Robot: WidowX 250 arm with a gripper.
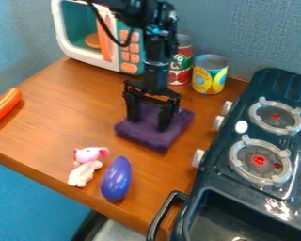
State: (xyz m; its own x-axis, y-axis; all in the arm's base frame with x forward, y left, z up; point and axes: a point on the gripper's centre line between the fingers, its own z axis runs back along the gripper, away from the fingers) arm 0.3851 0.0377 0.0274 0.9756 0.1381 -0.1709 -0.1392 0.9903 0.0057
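Note:
The black gripper (148,124) hangs pointing down over a folded purple cloth (154,136) near the middle of the wooden table. Its two fingers stand apart, with purple fabric visible between them; whether the tips touch the cloth I cannot tell. In front of the cloth, toward the table's near edge, lie a shiny purple eggplant-shaped toy (116,179) and a small pink and white plush toy (86,165) on its left.
A toy microwave (84,33) stands at the back left, with a red can (180,66) and a yellow-blue can (209,75) behind the gripper. An orange sausage-like toy (2,106) lies at the far left. A dark toy stove with a sink (232,188) occupies the right.

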